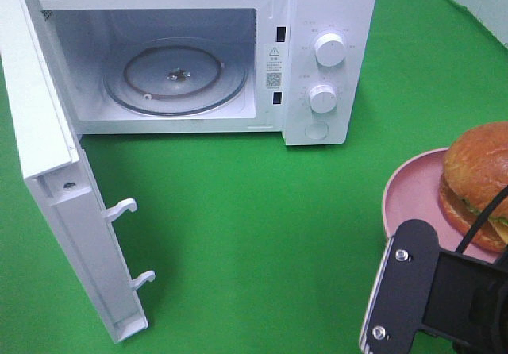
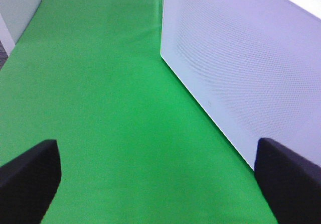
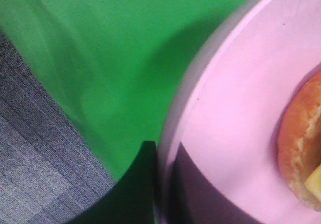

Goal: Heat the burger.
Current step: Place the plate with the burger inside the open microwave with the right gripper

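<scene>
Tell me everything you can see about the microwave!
The microwave is a white, plastic-looking box standing upright on the green cloth. Its door hangs wide open on the left, showing two hooked latches. Inside, a round glass turntable lies bare. Two round white knobs sit one above the other on its right panel.

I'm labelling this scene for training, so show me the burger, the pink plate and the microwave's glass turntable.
burger [image 1: 480,167], exterior high view, top bun.
pink plate [image 1: 406,197], exterior high view, bare left rim.
glass turntable [image 1: 178,80], exterior high view, near its centre.
</scene>
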